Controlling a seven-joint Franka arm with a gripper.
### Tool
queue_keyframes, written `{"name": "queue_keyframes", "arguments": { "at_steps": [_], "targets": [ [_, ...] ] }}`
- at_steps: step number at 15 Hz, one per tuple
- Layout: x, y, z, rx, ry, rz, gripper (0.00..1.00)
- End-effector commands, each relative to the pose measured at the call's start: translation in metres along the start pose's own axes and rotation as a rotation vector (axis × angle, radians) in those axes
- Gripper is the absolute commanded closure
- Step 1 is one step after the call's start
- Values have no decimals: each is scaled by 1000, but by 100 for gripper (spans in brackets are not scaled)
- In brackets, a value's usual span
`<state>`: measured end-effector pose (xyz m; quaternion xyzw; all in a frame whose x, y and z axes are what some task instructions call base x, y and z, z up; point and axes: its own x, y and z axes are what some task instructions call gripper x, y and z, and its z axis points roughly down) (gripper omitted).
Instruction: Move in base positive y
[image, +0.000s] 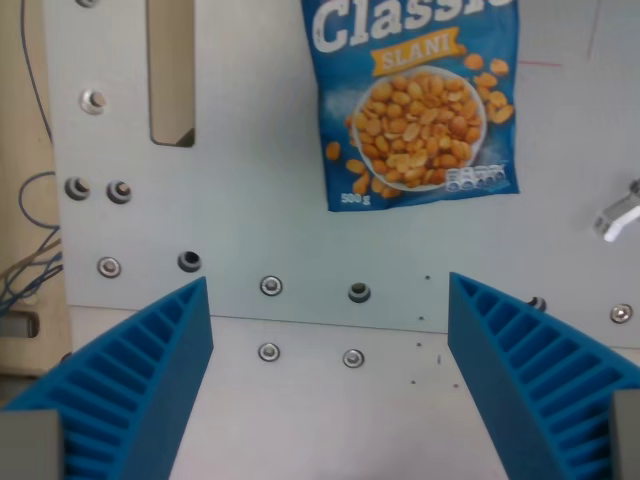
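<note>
My gripper (328, 290) hangs over a pale grey metal plate (260, 200). Its two blue ribbed fingers (150, 370) rise from the bottom corners of the wrist view, spread wide apart with nothing between them. A blue bag of salted peanuts (420, 95) lies flat on the plate at the top, just to the wrist view's right of centre, well beyond the fingertips. Its upper part is cut off by the frame.
Several screws and holes (271, 286) dot the plate. A long slot (171, 70) opens at the upper left. Blue wires (30, 250) run over a wooden surface at the wrist view's left edge. A shiny metal part (618, 215) sticks in at the right edge.
</note>
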<state>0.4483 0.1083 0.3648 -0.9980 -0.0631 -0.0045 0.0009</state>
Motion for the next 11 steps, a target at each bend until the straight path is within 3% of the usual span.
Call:
{"name": "queue_keyframes", "arguments": {
  "at_steps": [1,11],
  "targets": [
    [10,-13,-4,-5,-15,13,0],
    [24,-63,-3,-5,-15,13,0]
  ]
}}
